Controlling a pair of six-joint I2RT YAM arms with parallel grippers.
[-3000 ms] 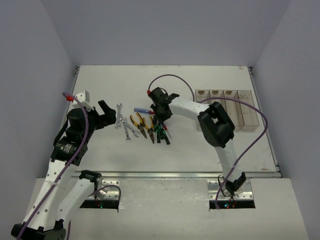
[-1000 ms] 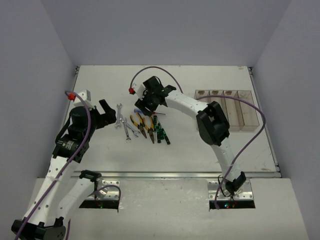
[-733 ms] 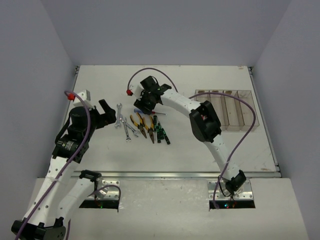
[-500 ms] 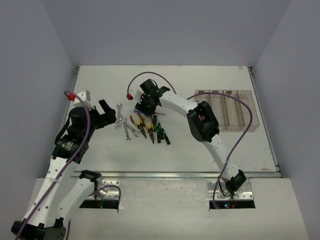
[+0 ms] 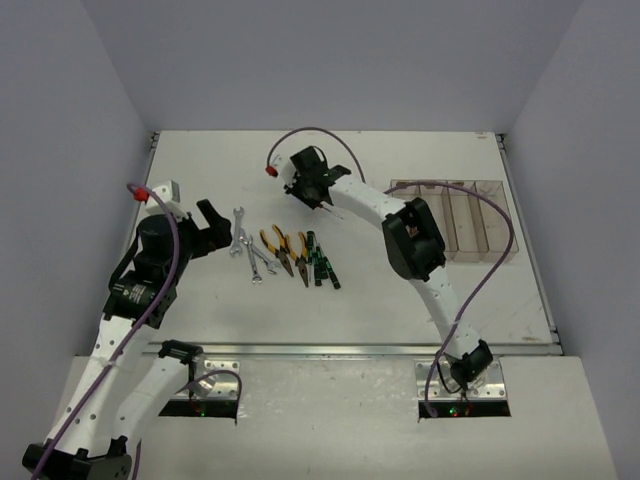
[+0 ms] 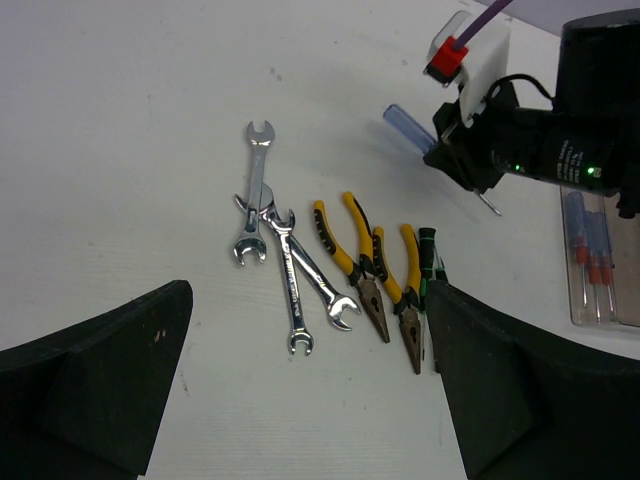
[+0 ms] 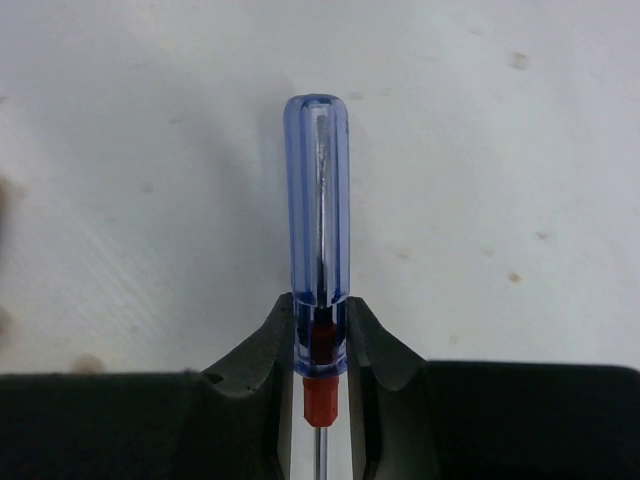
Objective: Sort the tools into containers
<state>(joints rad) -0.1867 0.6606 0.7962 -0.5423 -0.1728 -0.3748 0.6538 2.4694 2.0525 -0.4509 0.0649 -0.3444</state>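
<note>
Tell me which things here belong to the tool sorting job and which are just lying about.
Job: silver wrenches, yellow-handled pliers, black-and-green screwdrivers, blue-handled screwdriver gripped in the right claw, clear bins.
Not the job: purple cables, red plug, metal rail at the table's near edge.

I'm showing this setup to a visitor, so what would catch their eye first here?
First, the right gripper clamped on a blue-and-red-handled screwdriver, held over the far middle of the table. Next, the loose spread of silver wrenches, yellow-handled pliers and black-and-green-handled screwdrivers lying in front of the open left gripper.
</note>
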